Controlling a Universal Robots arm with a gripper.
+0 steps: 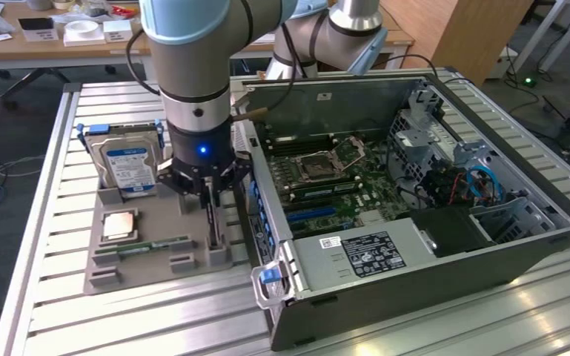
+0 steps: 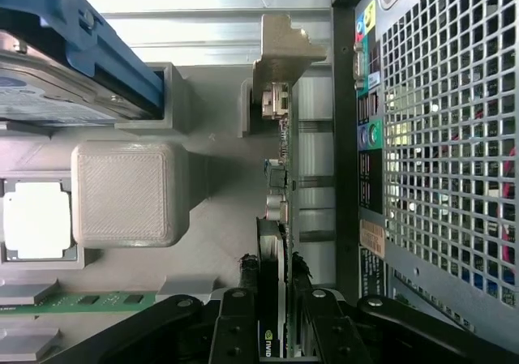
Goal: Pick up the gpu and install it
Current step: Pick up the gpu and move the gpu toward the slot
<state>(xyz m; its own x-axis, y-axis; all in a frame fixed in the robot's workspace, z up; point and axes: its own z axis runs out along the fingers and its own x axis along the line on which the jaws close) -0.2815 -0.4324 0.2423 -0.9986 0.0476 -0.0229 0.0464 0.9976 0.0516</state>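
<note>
Gpu place: the gpu (image 1: pixel 213 231) (image 2: pixel 280 218) stands on its long edge in a slot of the grey holder (image 1: pixel 127 271) (image 2: pixel 126 194), on the side of the holder nearest the case (image 1: pixel 413 259) (image 2: pixel 438 137).
Gpu long axis: level, running along the ported and grilled wall of the case; in the exterior view it runs from far to near.
Gpu ends: the silver bracket (image 2: pixel 284 52) is at the end toward the hard drive (image 1: pixel 130 167) (image 2: pixel 49 96); the other end lies toward the memory stick (image 1: pixel 156 245) (image 2: pixel 81 301).
Gpu faces: upright; the black cooler face looks toward the CPU (image 1: pixel 119 225) (image 2: pixel 36 218), and the green board is on the case side.
Gripper place: the gripper (image 1: pixel 208 204) (image 2: pixel 280 315) points straight down over the card, well away from the bracket end.
Gripper state: only narrowly apart, with one of the black fingers (image 2: pixel 237 323) on each face, clamped on the card's upper edge.
Card seating: in the exterior view its lower edge looks seated in the holder.
Holder contents: the hard drive stands upright at the far end, the CPU lies flat in the middle, and the memory stick is at the near end.
Case: lies open on the slatted table (image 1: pixel 67 311), motherboard (image 1: pixel 334 178) facing up, just beside the holder.
</note>
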